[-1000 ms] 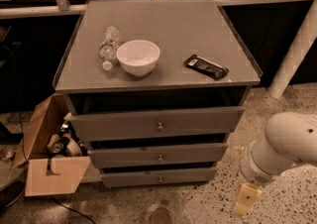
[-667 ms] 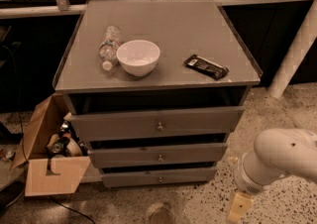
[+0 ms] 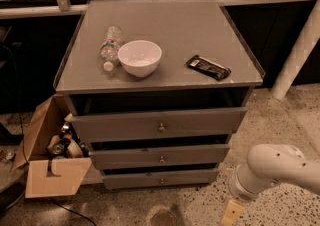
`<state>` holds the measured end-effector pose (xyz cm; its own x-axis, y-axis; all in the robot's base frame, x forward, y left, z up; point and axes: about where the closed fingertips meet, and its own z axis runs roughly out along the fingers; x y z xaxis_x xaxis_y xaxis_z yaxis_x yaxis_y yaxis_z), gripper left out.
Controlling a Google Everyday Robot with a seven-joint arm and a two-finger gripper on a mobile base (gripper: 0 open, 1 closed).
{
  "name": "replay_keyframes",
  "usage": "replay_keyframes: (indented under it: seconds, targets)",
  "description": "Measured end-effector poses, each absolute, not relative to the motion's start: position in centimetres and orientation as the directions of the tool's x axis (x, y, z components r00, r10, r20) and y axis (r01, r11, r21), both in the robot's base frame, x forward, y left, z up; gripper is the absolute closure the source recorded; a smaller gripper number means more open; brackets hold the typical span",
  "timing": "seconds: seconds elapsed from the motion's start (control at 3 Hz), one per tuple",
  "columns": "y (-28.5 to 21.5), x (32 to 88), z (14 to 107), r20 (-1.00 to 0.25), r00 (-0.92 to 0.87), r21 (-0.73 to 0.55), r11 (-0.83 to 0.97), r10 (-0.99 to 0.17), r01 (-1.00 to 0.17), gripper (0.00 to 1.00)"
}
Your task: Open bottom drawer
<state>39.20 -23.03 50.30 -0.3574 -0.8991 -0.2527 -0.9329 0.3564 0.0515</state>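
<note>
**Operator:** What stood around the cabinet?

**Observer:** From your left, an open cardboard box (image 3: 50, 172) sat on the speckled floor (image 3: 280, 115), against the grey cabinet (image 3: 200, 25). On its top lay a plastic bottle (image 3: 111, 45) with a white bowl (image 3: 140, 57) just beside it. A dark packet (image 3: 208, 67) lay apart to the right. A white post (image 3: 300, 50) stood at the far right.

**Operator:** And the bottom drawer?

**Observer:** Your bottom drawer (image 3: 135, 179) was the lowest of 3 fronts, just above the floor, with a small knob at its centre. Over 1 second nothing on the cabinet had shifted. Your arm (image 3: 272, 167) had sunk lower and drifted slightly left.

**Operator:** The gripper?

**Observer:** Your gripper (image 3: 232, 212) hung low at the right, near the floor and apart from the drawer. It was open.
</note>
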Motion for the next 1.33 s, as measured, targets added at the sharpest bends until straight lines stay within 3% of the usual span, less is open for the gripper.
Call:
replay_keyframes:
  seconds: [1.33]
  targets:
    - [-20.6,40.7,41.7,-0.324,-0.374,0.147,0.345,-0.869,-0.927,0.00]
